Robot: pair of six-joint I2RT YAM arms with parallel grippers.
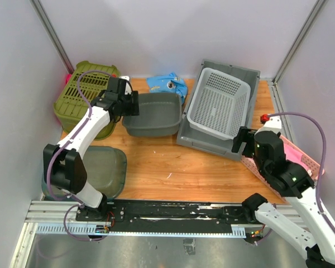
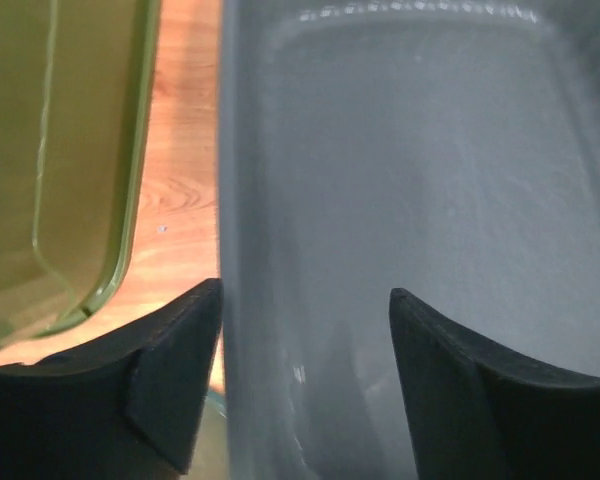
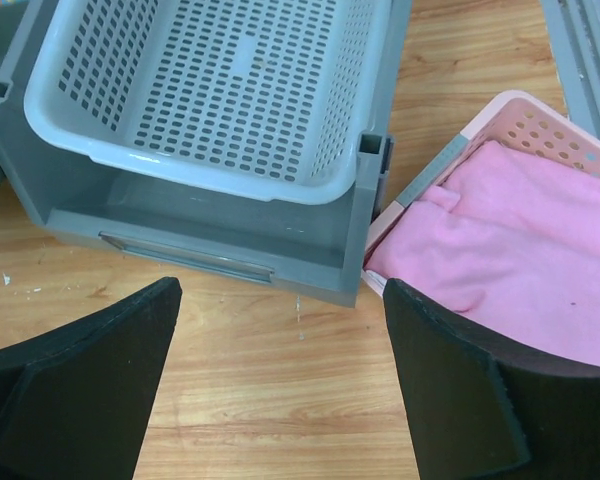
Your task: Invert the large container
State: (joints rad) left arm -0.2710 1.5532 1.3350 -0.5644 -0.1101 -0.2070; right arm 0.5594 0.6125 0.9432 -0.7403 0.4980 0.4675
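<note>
A dark grey tub stands upright at the back left of the table. My left gripper is open and straddles its left wall. In the left wrist view the tub fills the right part of the frame. My left gripper has one finger outside the wall and one inside. A bigger grey crate holds a white perforated basket at the back right. My right gripper is open and empty in front of the crate, over bare wood, as the right wrist view shows.
An olive green basket stands left of the tub, close to my left arm. A translucent green tub lies at the front left. A blue packet lies behind the tub. A pink basket with a pink cloth sits right of the crate.
</note>
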